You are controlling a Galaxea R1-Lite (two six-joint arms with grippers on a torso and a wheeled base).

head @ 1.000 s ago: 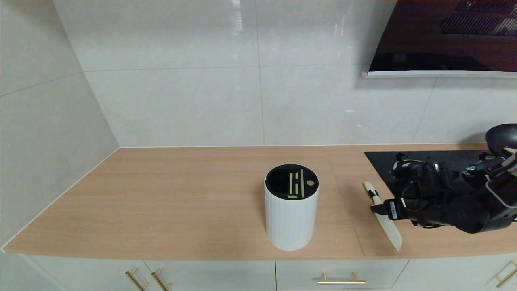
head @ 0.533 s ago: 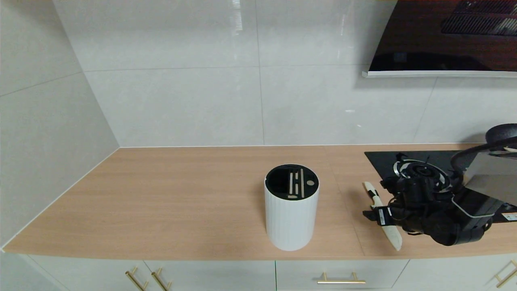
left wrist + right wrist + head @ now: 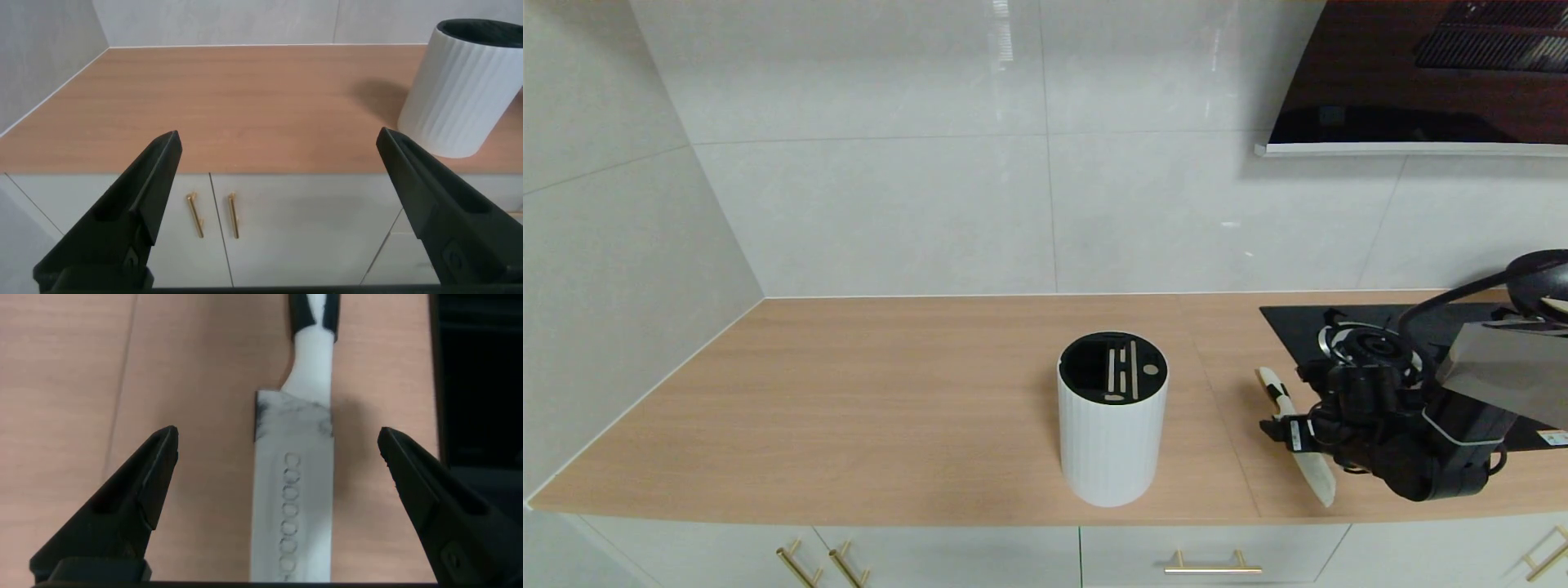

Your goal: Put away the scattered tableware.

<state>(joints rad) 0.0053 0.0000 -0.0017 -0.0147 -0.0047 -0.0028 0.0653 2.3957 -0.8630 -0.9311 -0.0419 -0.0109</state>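
Wooden countertop (image 3: pixel 890 408), grey tiled wall (image 3: pixel 890 204), white cabinets (image 3: pixel 980 559).

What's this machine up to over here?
It is tidying a kitchen counter. The right claw hangs open over a white knife lying beside the stove, not gripping it yet. A white slotted holder stands nearby, likely where the knife goes. The left claw is open and holds nothing.
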